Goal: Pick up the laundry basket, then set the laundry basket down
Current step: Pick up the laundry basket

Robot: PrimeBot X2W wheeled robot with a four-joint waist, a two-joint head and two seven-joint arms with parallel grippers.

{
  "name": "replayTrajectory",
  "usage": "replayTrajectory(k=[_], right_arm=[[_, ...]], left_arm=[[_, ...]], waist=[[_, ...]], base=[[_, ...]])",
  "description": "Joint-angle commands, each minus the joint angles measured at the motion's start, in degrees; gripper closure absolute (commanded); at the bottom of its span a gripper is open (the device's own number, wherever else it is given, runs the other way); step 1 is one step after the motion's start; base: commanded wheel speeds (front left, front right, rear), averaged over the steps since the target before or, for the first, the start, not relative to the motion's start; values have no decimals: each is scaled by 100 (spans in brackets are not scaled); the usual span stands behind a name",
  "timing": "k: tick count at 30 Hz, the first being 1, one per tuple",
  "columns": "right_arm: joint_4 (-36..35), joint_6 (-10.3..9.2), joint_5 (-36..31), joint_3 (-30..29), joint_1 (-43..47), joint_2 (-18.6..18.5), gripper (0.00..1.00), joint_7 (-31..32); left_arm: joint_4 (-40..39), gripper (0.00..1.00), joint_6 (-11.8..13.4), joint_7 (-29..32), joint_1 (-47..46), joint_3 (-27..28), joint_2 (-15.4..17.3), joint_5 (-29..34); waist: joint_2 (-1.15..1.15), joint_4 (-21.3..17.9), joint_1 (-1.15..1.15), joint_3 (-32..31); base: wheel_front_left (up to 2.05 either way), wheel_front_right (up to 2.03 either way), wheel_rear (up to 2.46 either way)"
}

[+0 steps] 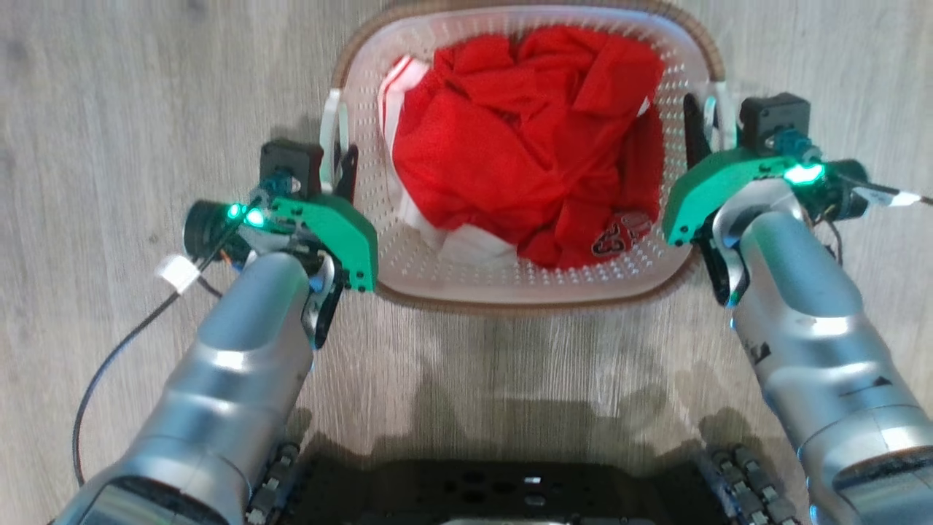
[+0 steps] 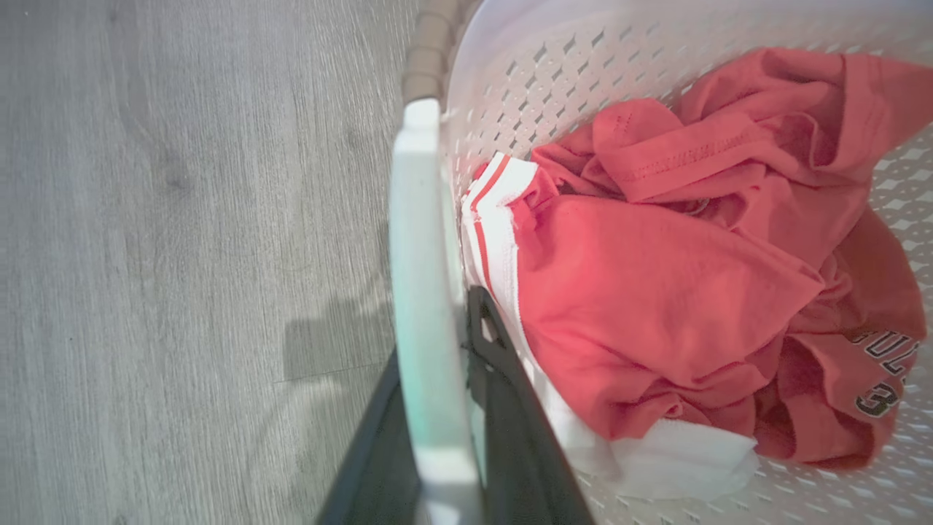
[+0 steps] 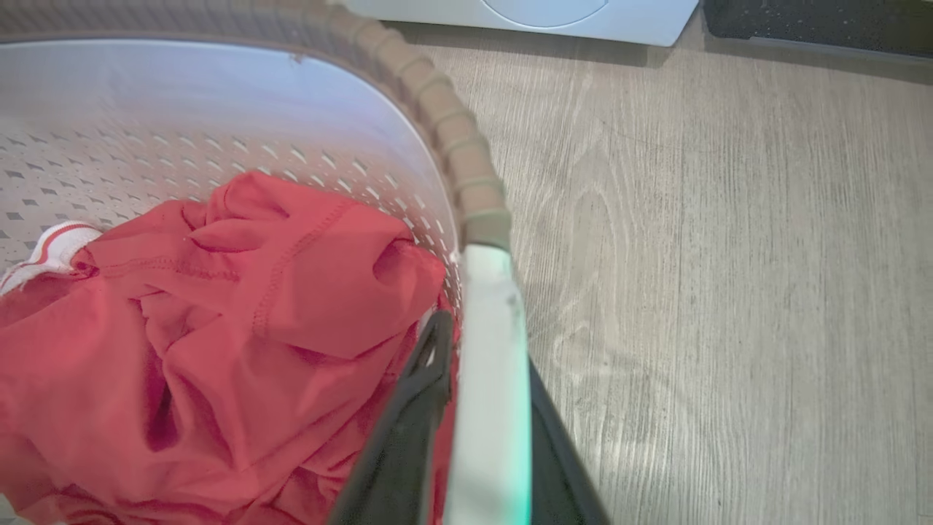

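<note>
While both arms reach forward, the catalogue reads: wood-grain floor (image 1: 109,109), pale, under everything; laundry basket (image 1: 466,275), white perforated walls and brown woven rim, directly ahead of the robot and between its two hands, long axis apparently running side to side from hand to hand, so neither arm is nearer. Contents: crumpled red clothing (image 1: 510,146) with white trim, heaped over the bottom. Left handle (image 2: 423,292), white, clamped between the dark fingers (image 2: 510,408) of the left hand (image 1: 339,164). Right handle (image 3: 492,364) clamped likewise by the right hand (image 1: 703,120), one finger inside the wall, one outside. Judgement: the coming move runs straight up or down, both arms in step. Unclear: whether the basket's base touches the floor. The far rim meets the head view's top edge. Black print (image 1: 619,233) on the clothing is partly folded away, but a "3" can be read.
</note>
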Motion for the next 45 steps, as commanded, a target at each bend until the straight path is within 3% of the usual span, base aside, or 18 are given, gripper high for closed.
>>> replayTrajectory(k=[1,7,20,32,45], right_arm=[[-3,-8,35,182,336,92,100,-29],[319,-8,369,455,488,92,100,-29],[1185,-8,1703,1708,937,92,100,45],[1360,-8,2687,2646,1383,92,100,331],[1452,-8,3332,3293,1764,92,100,452]], left_arm=[[-9,100,39,-38,221,41,161,-22],[246,100,70,-38,486,-76,161,-214],[859,100,38,-36,1202,-556,161,-930],[1050,100,91,144,1755,-1071,161,-1518],[1166,100,130,361,2050,-1454,161,-1854]], waist=[[-1,-24,0,-242],[-1,-71,0,-712],[-1,-166,0,-2008],[-1,-207,0,-2908],[-1,-235,0,-3517]], base=[[0,0,0],[0,0,0],[0,0,0],[0,0,0],[0,0,0]])
